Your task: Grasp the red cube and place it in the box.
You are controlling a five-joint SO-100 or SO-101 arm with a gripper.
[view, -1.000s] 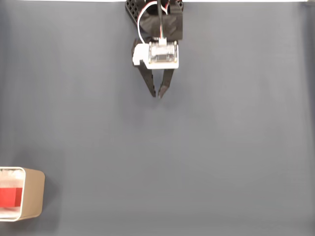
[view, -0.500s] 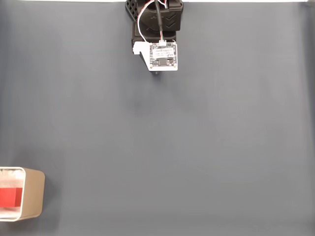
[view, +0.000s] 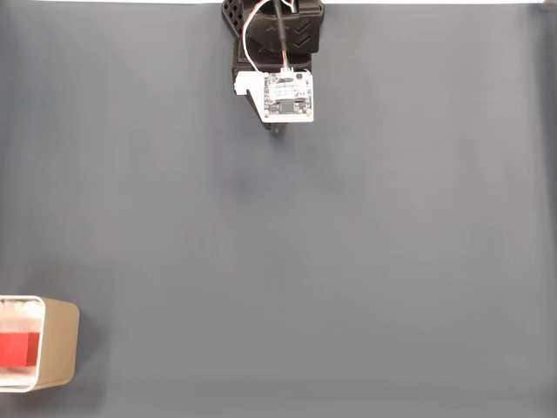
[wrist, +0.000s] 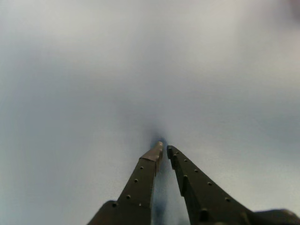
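Fixed view first: the box (view: 54, 341) sits at the lower left edge of the frame, cut off on its left side, its tan wall with a rounded corner facing right and its white interior open upward. Inside it lies the red cube (view: 18, 350), resting against the white lining and partly cropped by the frame edge. All around, the grey table (view: 348, 261) is bare from the box across to the right edge and up to the arm, so the whole middle of the surface is open room. The arm is folded up at the top centre, its white circuit board (view: 287, 94) facing the camera and white wires looping above it, well apart from the box. Wrist view shows the gripper (wrist: 163, 149) pointing down at plain grey surface, its two dark fingers (wrist: 143, 176) drawn narrow with the tips nearly meeting, nothing between them. Compared with a second ago, the fingers that then stuck out below the board in the fixed view are now tucked under it, and the board has shifted slightly upward; the box and cube lie as they did.
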